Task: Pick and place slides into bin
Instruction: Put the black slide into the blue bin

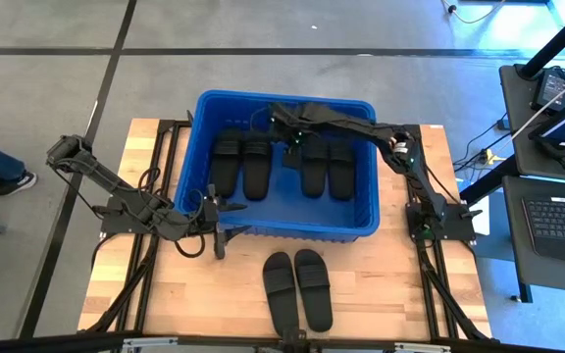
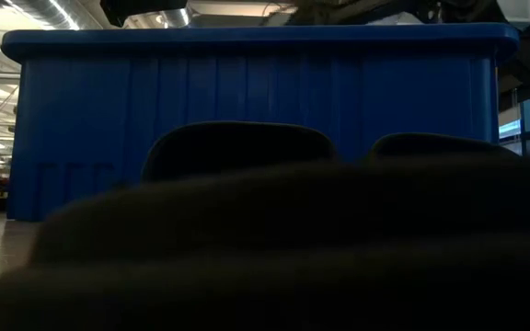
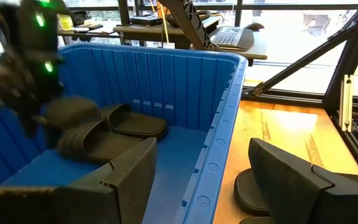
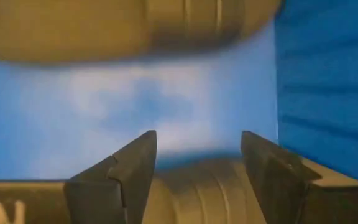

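Four slides [image 1: 282,165] lie in the bin [image 1: 361,227]; two remain on the surface [image 1: 381,284], long axes front-to-back. The left hand [image 1: 222,218], spread and empty, hovers nearer them; the right hand [image 1: 296,135], spread, hangs inside the bin.

The blue bin [image 2: 247,101] fills most of the frame; its ribbed front wall rises to a rolled rim. Two dark slides [image 2: 237,147] stand in front of the wall, their rounded outlines side by side. A dark blurred mass occupies the foreground, unidentifiable.
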